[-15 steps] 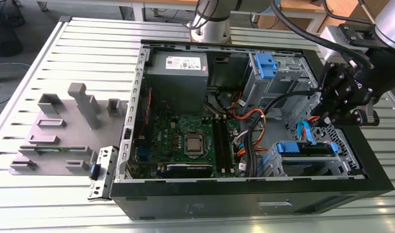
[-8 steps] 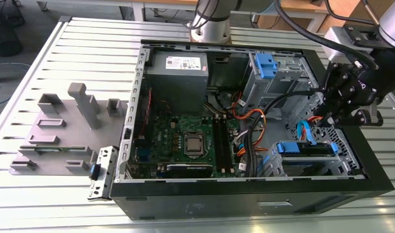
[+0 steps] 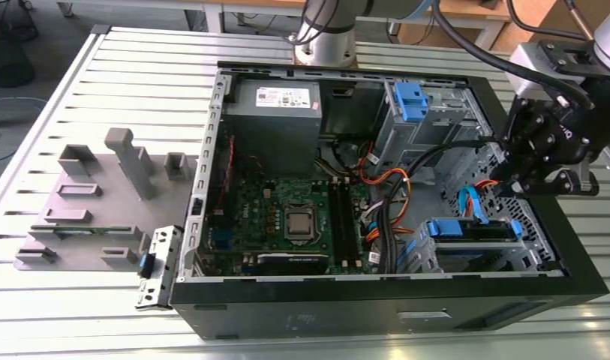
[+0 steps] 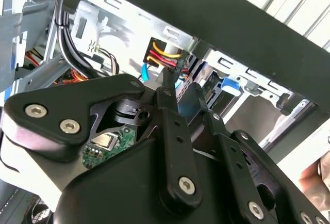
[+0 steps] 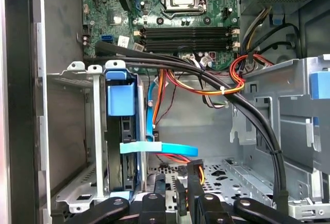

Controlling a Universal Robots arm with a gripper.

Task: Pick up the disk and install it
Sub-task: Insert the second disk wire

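The gripper (image 3: 547, 184) hangs over the open computer case's (image 3: 385, 300) edge on the exterior view's right; its grasp cannot be told. Just below it, the disk (image 3: 472, 229) sits in the lower drive cage (image 5: 77, 131).

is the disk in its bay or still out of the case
In. The disk stands in the metal drive cage, its blue handle tab at the cage mouth; the pincer hangs beside it.

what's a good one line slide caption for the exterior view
Robot claw poised over the open computer case, above the drive bay where the disk sits by the blue cable.
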